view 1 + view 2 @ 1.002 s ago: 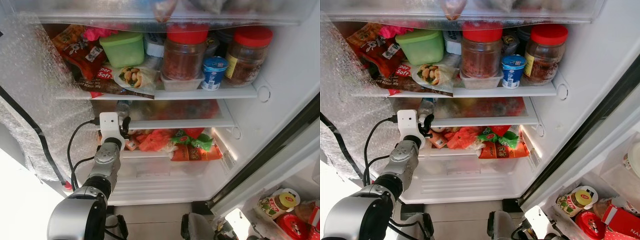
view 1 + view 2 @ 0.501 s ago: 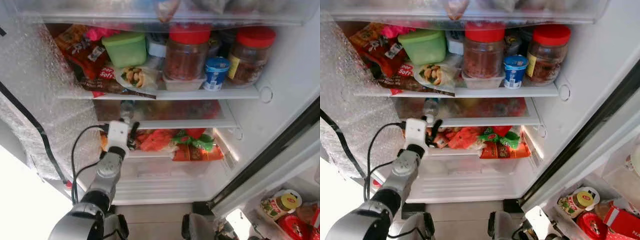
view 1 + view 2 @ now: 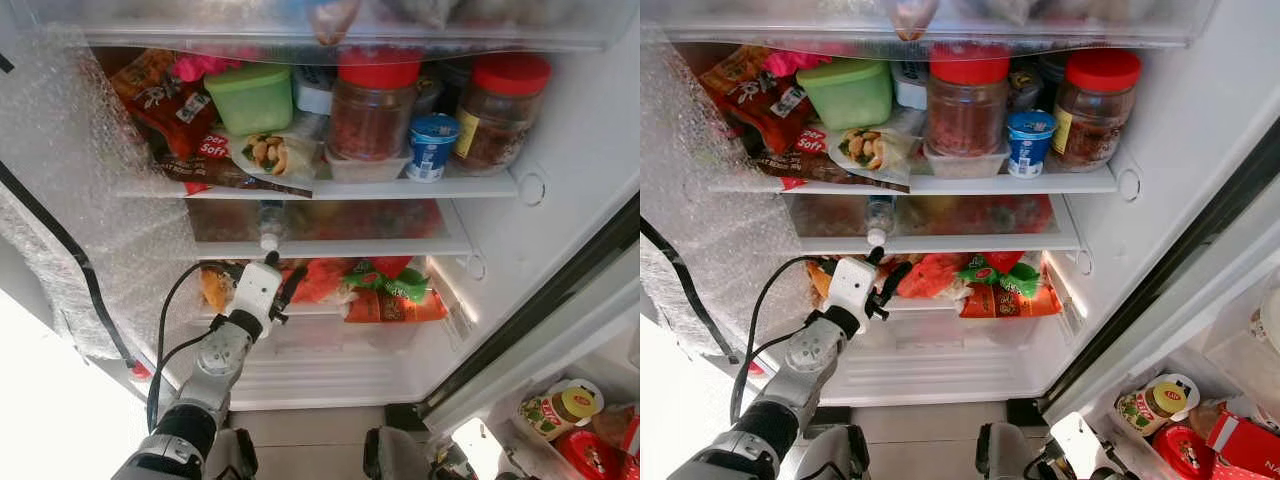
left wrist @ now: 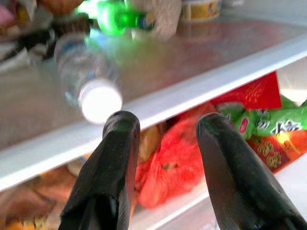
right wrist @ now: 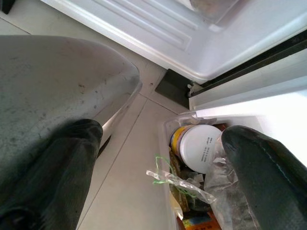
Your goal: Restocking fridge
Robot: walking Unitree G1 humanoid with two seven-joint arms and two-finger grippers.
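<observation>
Two shelves are already packed, and the left gripper [image 3: 283, 283] hangs in front of the lower one, fingers spread and holding nothing. Starting at the left of the top shelf: red snack packets [image 3: 160, 95], a green tub [image 3: 254, 96], a packet of wraps, then two red-lidded jars [image 3: 372, 105] with a small blue yoghurt pot [image 3: 432, 146] between them. Plenty stocked up there.

Down a level, a clear water bottle [image 3: 878, 217] lies on its side on the glass shelf [image 3: 440, 245], white cap pointing out toward the robot. In the left wrist view that bottle [image 4: 86, 76] sits just above and beyond the black fingers [image 4: 109, 167], apart from them. So the bottle looks delivered and let go.

Below it, an orange bag [image 3: 315, 280] and green packets [image 3: 390, 282] crowd the bottom shelf.

Over to the right: the right gripper [image 5: 158, 163] hangs low by the floor, fingers parted, nothing held. Just beyond it sit a white-lidded jar [image 5: 196, 146] and crumpled plastic wrapping [image 5: 184, 184]. The door rack at the far right holds another jar [image 3: 560, 405].

My read: one bottle is in, and more goods down by the right arm may need shelving.
</observation>
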